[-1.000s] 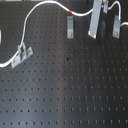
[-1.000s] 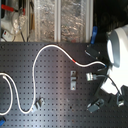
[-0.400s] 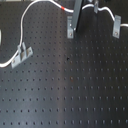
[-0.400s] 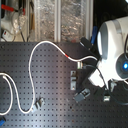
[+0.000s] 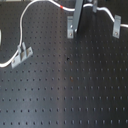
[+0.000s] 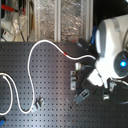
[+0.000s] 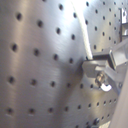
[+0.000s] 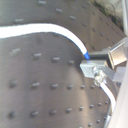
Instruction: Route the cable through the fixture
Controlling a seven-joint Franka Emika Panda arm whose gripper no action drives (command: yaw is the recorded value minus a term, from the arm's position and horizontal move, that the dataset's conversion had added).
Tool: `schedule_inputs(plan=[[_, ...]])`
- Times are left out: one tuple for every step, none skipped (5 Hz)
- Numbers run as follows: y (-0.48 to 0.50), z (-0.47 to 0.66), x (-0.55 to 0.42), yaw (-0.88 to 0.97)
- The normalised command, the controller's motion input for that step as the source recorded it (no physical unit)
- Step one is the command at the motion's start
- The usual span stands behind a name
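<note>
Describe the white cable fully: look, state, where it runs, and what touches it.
The cable is a long, thin, white, flexible cord with one short red band. It lies slack on the black perforated board. In the second exterior view it loops from that view's left edge, down past a grey clip, up and over, then down to the gripper area. In the first exterior view it passes another clip. In both wrist views it enters the metal fingers.

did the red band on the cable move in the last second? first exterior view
Yes. In the first exterior view the red band has shifted toward the first exterior view's left along with the cable; earlier it sat nearly above the middle clip, now it lies left of it.
</note>
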Motion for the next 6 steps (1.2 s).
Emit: schedule_inputs(plan=[[0.177,0.14,-0.316,-0.57],[0.332,0.09,-0.347,-0.34],[0.392,0.08,-0.329,0.33],[0.758,0.15,-0.003,0.08],[0.624,0.10,0.200,0.03],[0.573,0.12,0.199,0.00]])
